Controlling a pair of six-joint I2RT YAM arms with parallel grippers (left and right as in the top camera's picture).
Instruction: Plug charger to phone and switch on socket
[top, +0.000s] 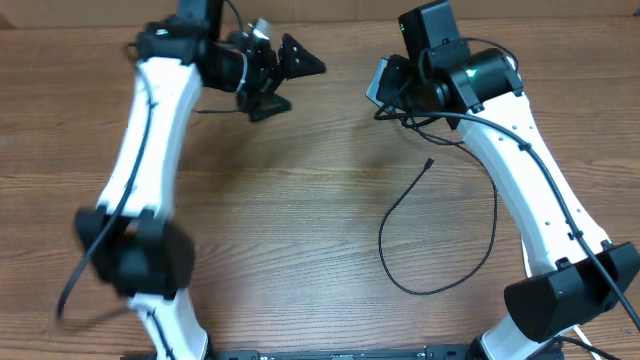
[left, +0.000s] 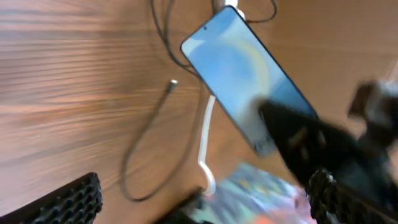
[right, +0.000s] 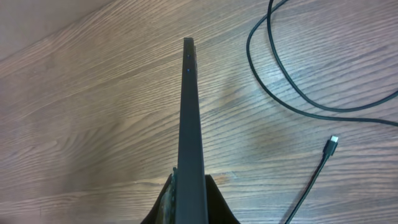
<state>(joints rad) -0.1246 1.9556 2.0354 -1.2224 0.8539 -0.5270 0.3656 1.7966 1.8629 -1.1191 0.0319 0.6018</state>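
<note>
My right gripper (right: 189, 208) is shut on the phone (right: 191, 118) and holds it on edge above the table. In the left wrist view the phone (left: 239, 71) shows its light blue screen. In the overhead view the right gripper (top: 385, 88) is at the top centre-right. The charger cable (top: 388, 245) lies looped on the wood, its connector tip (top: 429, 162) free below the phone. The tip also shows in the right wrist view (right: 333, 142) and the left wrist view (left: 173, 84). My left gripper (top: 288, 82) is open and empty, to the left of the phone. A blurred pale shape (left: 267, 193) at the white cord's end may be the socket.
A thick white cord (left: 206, 134) runs under the phone in the left wrist view. The wooden table (top: 280, 220) spreads between the two arms. The black cable passes under the right arm (top: 520, 150).
</note>
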